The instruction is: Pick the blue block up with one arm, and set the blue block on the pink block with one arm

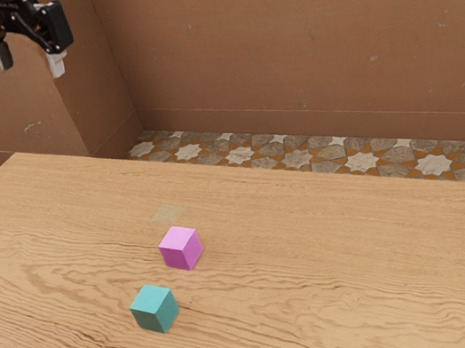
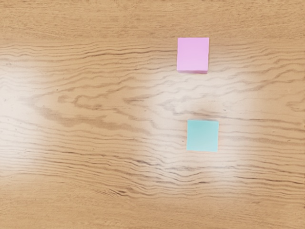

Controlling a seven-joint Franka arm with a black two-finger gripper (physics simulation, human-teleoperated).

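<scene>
A teal-blue block [image 1: 154, 308] rests on the wooden table, nearer the front edge. Just behind it and slightly toward the exterior view's right sits the pink block [image 1: 181, 247], a small gap apart. My gripper [image 1: 30, 60] hangs high in the exterior view's upper left, far above the table, open with nothing between its fingers. Looking straight down from the wrist camera, the blue block [image 2: 202, 136] and the pink block [image 2: 193, 55] lie apart on the wood.
The wooden table [image 1: 341, 281] stretches wide around both blocks. Behind it are a patterned tile floor [image 1: 337, 155] and brown walls [image 1: 297, 27].
</scene>
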